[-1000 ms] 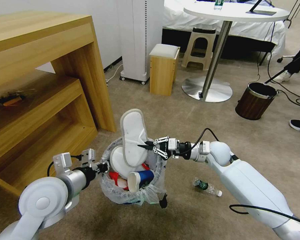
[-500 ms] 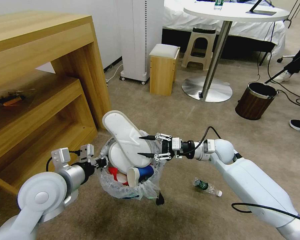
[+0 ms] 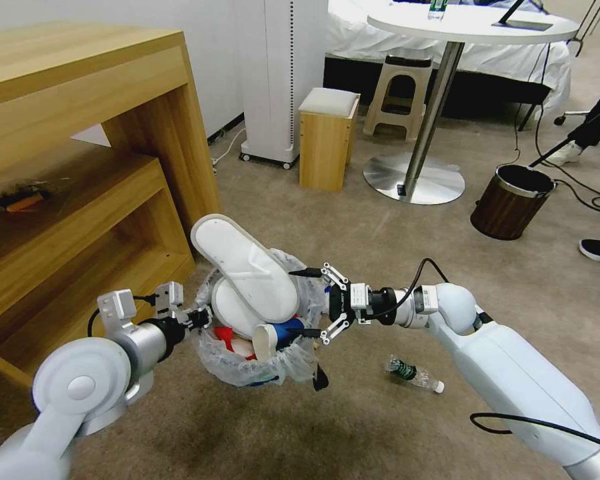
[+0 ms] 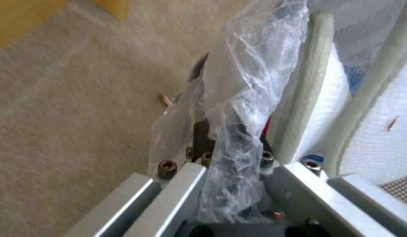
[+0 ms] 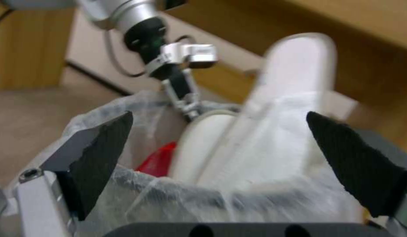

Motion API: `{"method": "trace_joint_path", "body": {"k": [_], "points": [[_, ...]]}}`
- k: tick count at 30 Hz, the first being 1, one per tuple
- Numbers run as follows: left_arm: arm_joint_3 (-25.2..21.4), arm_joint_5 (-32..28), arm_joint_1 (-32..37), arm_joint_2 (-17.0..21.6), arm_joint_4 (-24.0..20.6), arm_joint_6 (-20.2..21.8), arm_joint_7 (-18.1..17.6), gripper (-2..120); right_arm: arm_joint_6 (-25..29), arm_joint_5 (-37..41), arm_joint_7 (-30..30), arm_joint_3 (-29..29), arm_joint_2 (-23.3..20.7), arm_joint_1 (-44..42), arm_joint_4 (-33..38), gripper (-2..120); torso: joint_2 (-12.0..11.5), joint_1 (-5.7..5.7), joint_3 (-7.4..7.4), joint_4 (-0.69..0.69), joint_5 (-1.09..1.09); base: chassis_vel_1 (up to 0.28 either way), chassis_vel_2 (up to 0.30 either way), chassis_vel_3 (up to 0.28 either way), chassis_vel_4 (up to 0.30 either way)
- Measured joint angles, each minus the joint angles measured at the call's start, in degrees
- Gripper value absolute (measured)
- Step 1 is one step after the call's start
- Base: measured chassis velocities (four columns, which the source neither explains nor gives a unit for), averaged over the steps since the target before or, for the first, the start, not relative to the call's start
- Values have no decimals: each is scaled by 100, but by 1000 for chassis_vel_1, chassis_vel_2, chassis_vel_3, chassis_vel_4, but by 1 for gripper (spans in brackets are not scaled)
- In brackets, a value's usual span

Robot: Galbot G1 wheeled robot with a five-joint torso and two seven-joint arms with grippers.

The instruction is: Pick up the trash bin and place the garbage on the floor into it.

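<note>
Bag-lined small round dark trash bin [image 3: 260, 363] is held off the beige carpet floor [image 3: 393, 433] by the left pincer [image 3: 197, 319], clenched on its rim at nine o'clock. Two white slippers [image 3: 247, 267] are stuffed in. At three o'clock the right pincer [image 3: 305, 301] is spread, released. A small plastic bottle [image 3: 413, 375] is left on the floor.

White slippers [image 3: 247, 267] with grey-beige edging are showing a fine waffle texture above the trash bin [image 3: 260, 367], which is wearing a translucent white crinkled liner. Inside the trash bin, a red wrapper [image 3: 228, 337] and a blue paper cup [image 3: 277, 333] with white interior are showing. Beneath the trash bin, beige-tan carpet [image 3: 353, 427] is showing plain.
</note>
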Motion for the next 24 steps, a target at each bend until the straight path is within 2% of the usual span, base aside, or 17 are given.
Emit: {"method": "trace_joint_path", "body": {"k": [2, 3, 6, 7, 8, 11, 15, 17, 18, 19, 22, 24], "points": [[-209, -40, -10, 57, 23, -1, -65, 0, -123, 125, 854, 227, -74, -268, 223, 100, 0, 0, 0, 1, 0, 0, 0, 0, 0], [-209, -40, -10, 57, 23, -1, -65, 0, -123, 125, 854, 227, -74, -268, 223, 100, 0, 0, 0, 1, 0, 0, 0, 0, 0], [-415, -142, 120, 134, -37, -1, -195, 0, -560, 175, 2232, 657, -169, -694, 638, 100, 0, 0, 0, -1, 0, 0, 0, 0, 0], [-497, -192, 183, 142, -76, -1, -245, 0, -772, 116, 2856, 836, -205, -853, 796, 100, 0, 0, -1, 1, 1, 0, 0, 0, 0], [-497, -192, 183, 142, -76, -1, -245, 0, -772, 116, 2856, 836, -205, -853, 796, 100, 0, 0, -1, 1, 1, 0, 0, 0, 0], [-659, -245, 267, 131, -118, -1, -321, 0, -1237, 12, 3899, 1242, -321, -1203, 1081, 100, 0, 0, -1, 1, 0, 0, 0, 0, 0], [-698, -249, 281, 121, -122, -1, -338, 0, -1542, 11, 4239, 1503, -455, -1458, 1223, 100, 0, 0, -1, 0, 1, 0, 0, 0, 0], [-704, -214, 275, 109, -96, -1, -380, 0, -1954, 12, 4349, 1783, -669, -1739, 1316, 100, 0, 0, -1, -1, 0, 0, 0, 0, 0], [-706, -186, 275, 106, -90, -1, -386, 0, -2174, -10, 4347, 1875, -785, -1851, 1322, 100, 0, 0, -1, 0, 1, 0, 0, 0, 0], [-706, -186, 275, 106, -90, -1, -386, 0, -2174, -10, 4347, 1875, -785, -1851, 1322, 100, 0, 0, -1, 0, 1, 0, 0, 0, 0], [-760, -144, 299, 91, -114, 1, -397, 0, -2828, -102, 4164, 1965, -1147, -2104, 1169, 100, 0, 0, -1, -1, 0, 0, 0, 0, 0], [-787, -144, 323, 89, -143, 2, -397, 0, -2994, -118, 4131, 1932, -1200, -2128, 1099, 100, 0, 0, -1, -1, 0, 0, 0, 0, 0]]}}
